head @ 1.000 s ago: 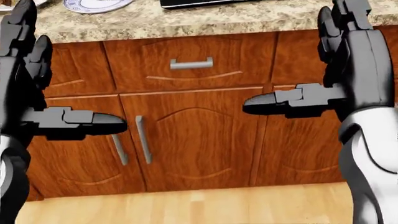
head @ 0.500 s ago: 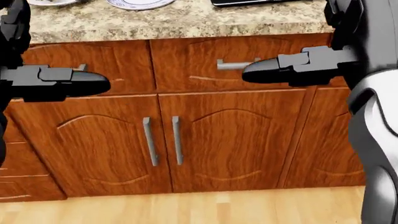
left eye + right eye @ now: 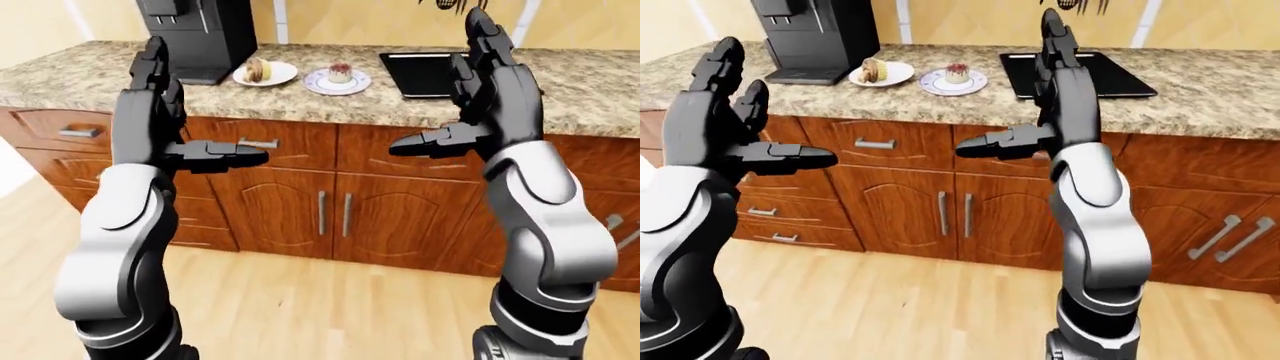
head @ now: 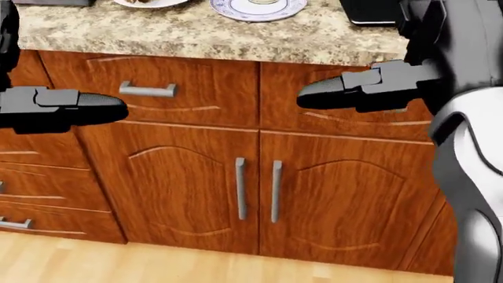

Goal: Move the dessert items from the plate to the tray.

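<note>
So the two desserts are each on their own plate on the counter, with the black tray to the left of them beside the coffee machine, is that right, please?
Not quite. In the right-eye view the black tray lies to the right of the two plates; the coffee machine stands to their left. The rest holds: each dessert sits on its own plate on the counter.

No legible text, labels or numbers, coffee machine [image 3: 195, 34] seemingly unmarked

Head view: patterned plate [image 4: 257, 8] cut by the top edge at 12 o'clock; black tray [image 4: 370, 13] clipped there too, at 1 o'clock. Left-eye view: right hand [image 3: 485, 90] hides the tray's right part. Desserts on both plates too small to identify.
</note>
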